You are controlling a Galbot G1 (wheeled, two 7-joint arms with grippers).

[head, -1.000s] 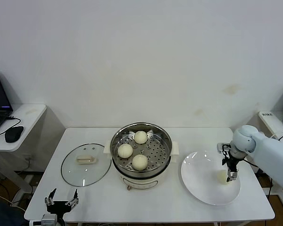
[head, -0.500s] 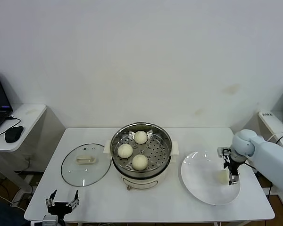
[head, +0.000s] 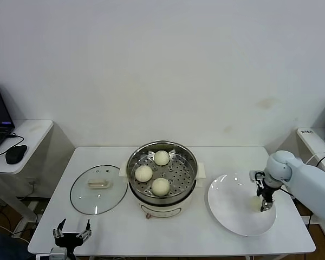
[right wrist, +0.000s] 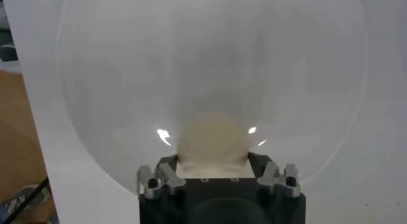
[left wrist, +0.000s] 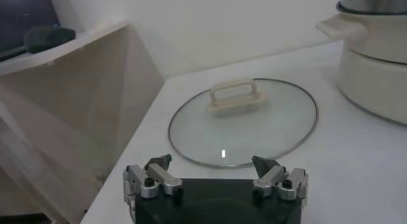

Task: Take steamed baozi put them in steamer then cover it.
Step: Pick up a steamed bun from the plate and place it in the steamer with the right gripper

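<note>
White table: right claw (head: 266, 204) grips baozi (right wrist: 212, 137) near plate (head: 227, 208) edge; left claw (head: 71, 234) open.

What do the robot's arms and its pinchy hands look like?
The right arm is smooth, rounded and pale bluish-white, with a ball-shaped joint and a thin dark cable near the wrist. The right gripper is small, black and silver. The left gripper has a black block body with silver metal fingers, bolt heads and dark tips.

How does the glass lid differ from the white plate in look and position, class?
The glass lid is clear, with a cream handle, and lies left of the steamer; the white plate is opaque, handleless, and lies right of it. The plate holds a baozi; the lid holds nothing. Both are round and lie flat.
</note>
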